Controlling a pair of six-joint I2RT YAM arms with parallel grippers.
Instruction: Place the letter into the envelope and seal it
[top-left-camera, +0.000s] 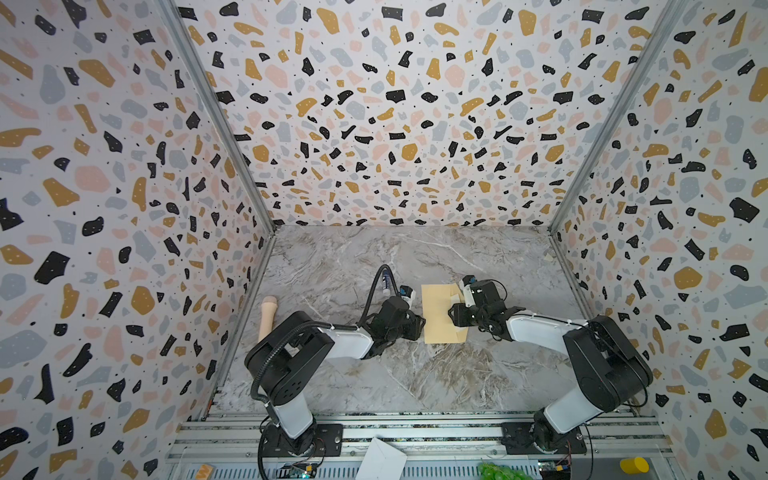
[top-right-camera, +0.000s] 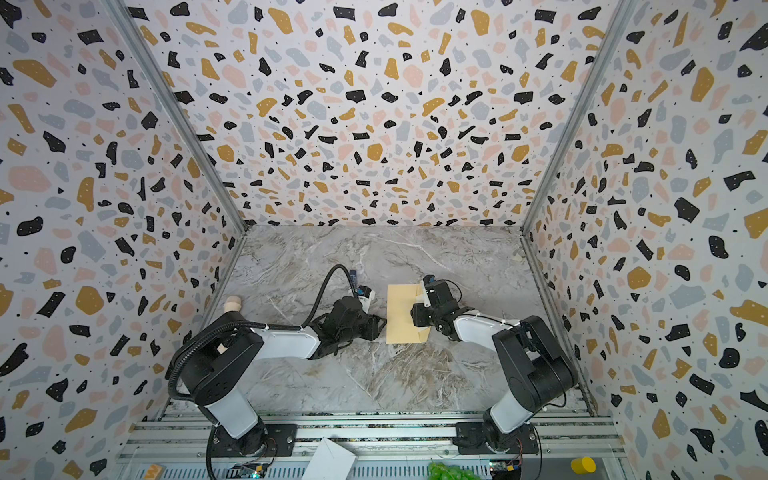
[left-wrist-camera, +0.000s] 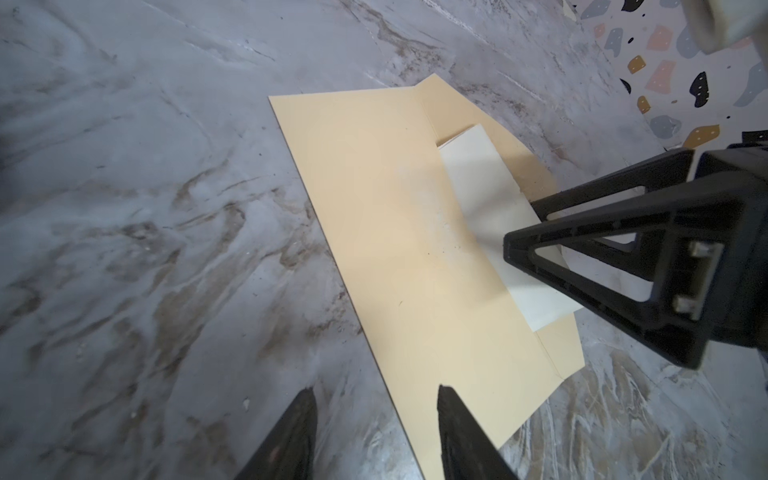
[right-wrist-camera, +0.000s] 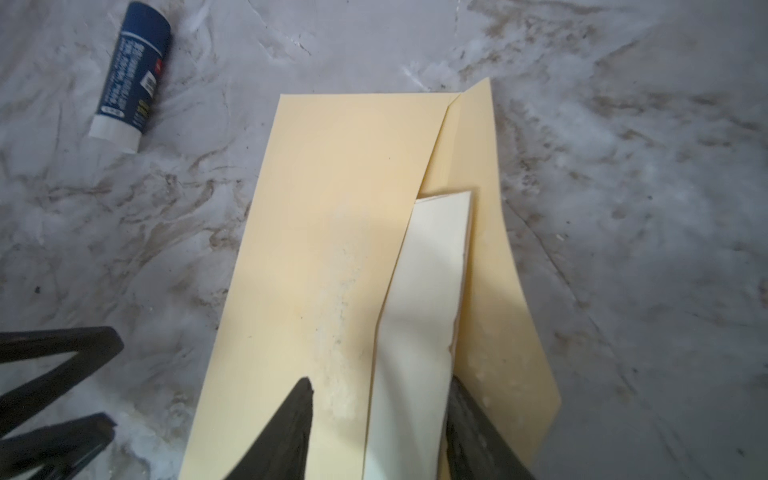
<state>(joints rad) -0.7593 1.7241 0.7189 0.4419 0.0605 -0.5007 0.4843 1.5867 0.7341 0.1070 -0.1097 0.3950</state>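
Found the right gripper released, jaws spread apart and clamped on nothing, low over the flap end of the envelope. Saw it straddling the near end of the letter, one finger just beside the sheet's edge, contact unclear, the opposite one over the envelope's body and apart from the sheet. Saw the letter partly tucked under the envelope's front panel, the rest lying out on the unfolded flap. Could not make out any border or print on it. Placed this gripper at the envelope's 3 o'clock side in both top views.

Found the left gripper likewise released, jaws parted with nothing between them, hovering over the envelope's long edge farthest from the flap. Placed it at the envelope's 9 o'clock side.

Saw the envelope flat on the marble table, near the middle, a little toward 3 o'clock, long sides running 12 to 6. Spotted a blue glue stick lying on its side at the envelope's 10 o'clock, apart from it. Noted a pale wooden peg at the table's 9 o'clock edge. Noted a white folded paper on the front rail at 6 o'clock.
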